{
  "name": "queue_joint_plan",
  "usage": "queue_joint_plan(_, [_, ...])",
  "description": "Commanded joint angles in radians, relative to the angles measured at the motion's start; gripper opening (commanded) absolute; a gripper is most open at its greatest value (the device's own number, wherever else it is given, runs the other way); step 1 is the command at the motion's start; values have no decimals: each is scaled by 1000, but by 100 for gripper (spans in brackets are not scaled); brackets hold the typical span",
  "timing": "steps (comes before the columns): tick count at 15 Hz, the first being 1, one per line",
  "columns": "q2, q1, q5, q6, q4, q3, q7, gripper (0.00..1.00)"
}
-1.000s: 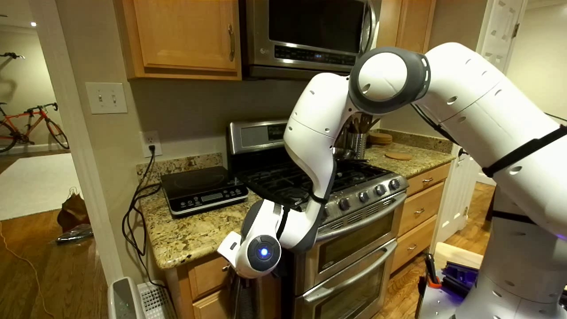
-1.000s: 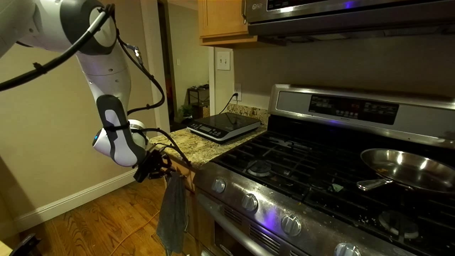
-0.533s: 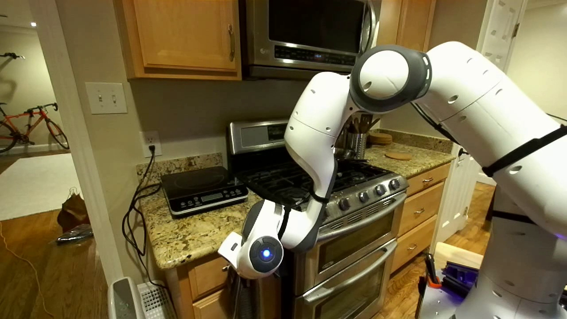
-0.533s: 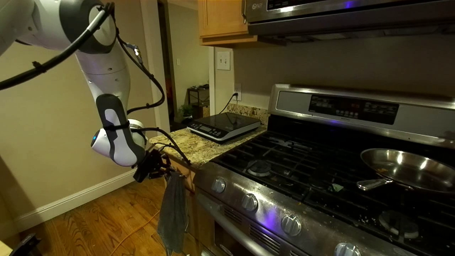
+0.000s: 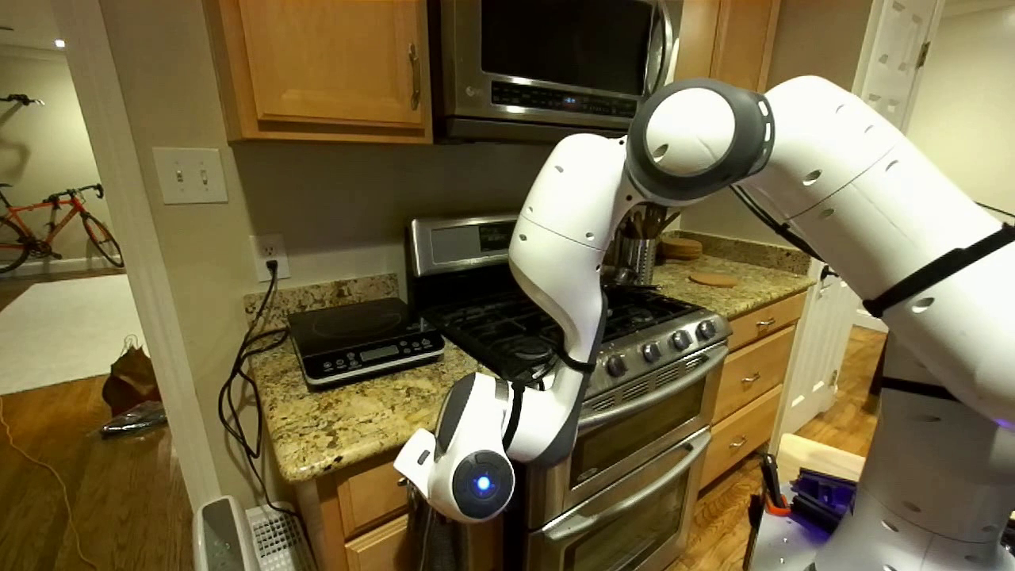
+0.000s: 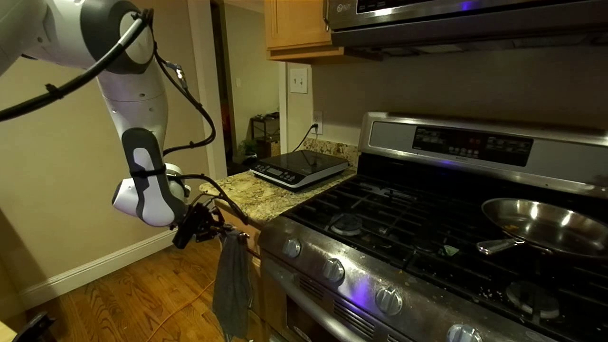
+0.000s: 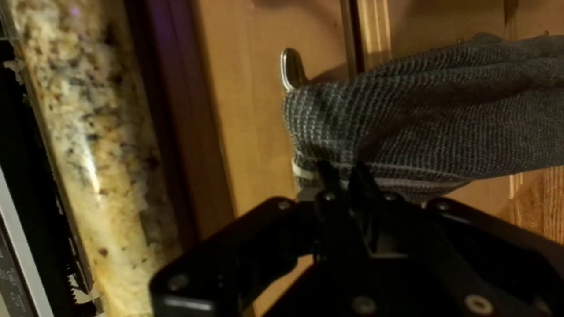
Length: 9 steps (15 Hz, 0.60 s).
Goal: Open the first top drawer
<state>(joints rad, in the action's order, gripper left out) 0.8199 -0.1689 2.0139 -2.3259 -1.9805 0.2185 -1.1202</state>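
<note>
top drawer [image 7: 253, 127]: honey-coloured wood front just under the edge of the speckled granite countertop [image 7: 92, 145], to the left of the gas range [image 6: 361, 285] in both exterior views. can't tell if it's out at all. metal handle [image 7: 291, 70] runs across the front, one end bare, more of it under a dark grey woven towel [image 7: 423, 119] hanging down. jaws clenched, fingers [image 7: 328, 176] close together over the towel by the handle; can't tell if cloth or metal is pinched between. robot arm [image 5: 555, 222] reaches down past the countertop edge, wrist low in front of the drawer. on the countertop: black portable cooktop [image 5: 357, 333], cord to wall outlet [image 5: 268, 252]. stainless frying pan [image 6: 546, 228] on the range, microwave [image 5: 571, 51] above it.
</note>
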Motion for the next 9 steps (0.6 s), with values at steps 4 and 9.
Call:
queue_joint_plan(4, [4, -18, 9, 25, -195, 101, -100, 8])
queue_joint_plan(9, [-1, -31, 9, 49, -218, 127, -88, 38])
